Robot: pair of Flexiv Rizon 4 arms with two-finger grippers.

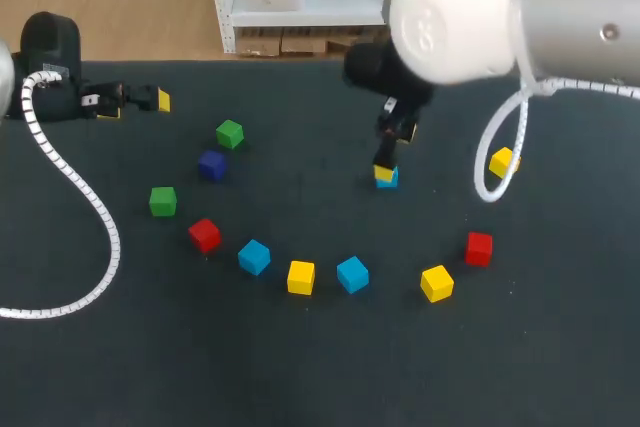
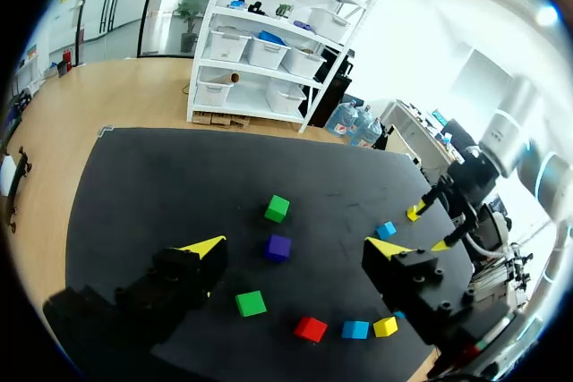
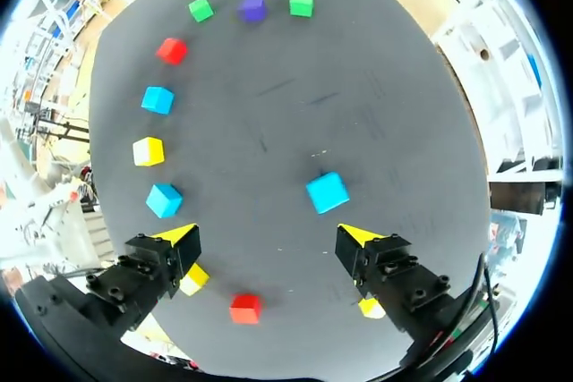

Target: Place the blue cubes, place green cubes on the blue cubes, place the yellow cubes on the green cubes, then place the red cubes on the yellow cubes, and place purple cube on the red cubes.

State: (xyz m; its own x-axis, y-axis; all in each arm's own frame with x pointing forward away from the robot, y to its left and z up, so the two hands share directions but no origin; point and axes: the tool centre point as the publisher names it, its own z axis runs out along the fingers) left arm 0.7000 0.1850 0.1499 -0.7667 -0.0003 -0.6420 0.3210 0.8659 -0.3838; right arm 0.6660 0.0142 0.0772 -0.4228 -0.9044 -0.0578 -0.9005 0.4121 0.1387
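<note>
Loose cubes lie on the dark table (image 1: 330, 367). A blue cube (image 1: 387, 178) sits just under my right gripper (image 1: 393, 152), which hangs open over it; in the right wrist view this blue cube (image 3: 328, 191) lies ahead of the open gripper (image 3: 267, 237), untouched. Two more blue cubes (image 1: 254, 256) (image 1: 352, 273) flank a yellow cube (image 1: 300, 276) at the front. Green cubes (image 1: 229, 133) (image 1: 162, 200), a purple cube (image 1: 211, 164) and a red cube (image 1: 204, 235) lie left. My left gripper (image 1: 136, 102) is open and empty at the far left, well above the table.
Further right lie a yellow cube (image 1: 436, 283), a red cube (image 1: 478, 247) and another yellow cube (image 1: 501, 160) behind my right arm's white cable (image 1: 490, 157). The left arm's coiled cable (image 1: 95, 217) trails over the table's left side.
</note>
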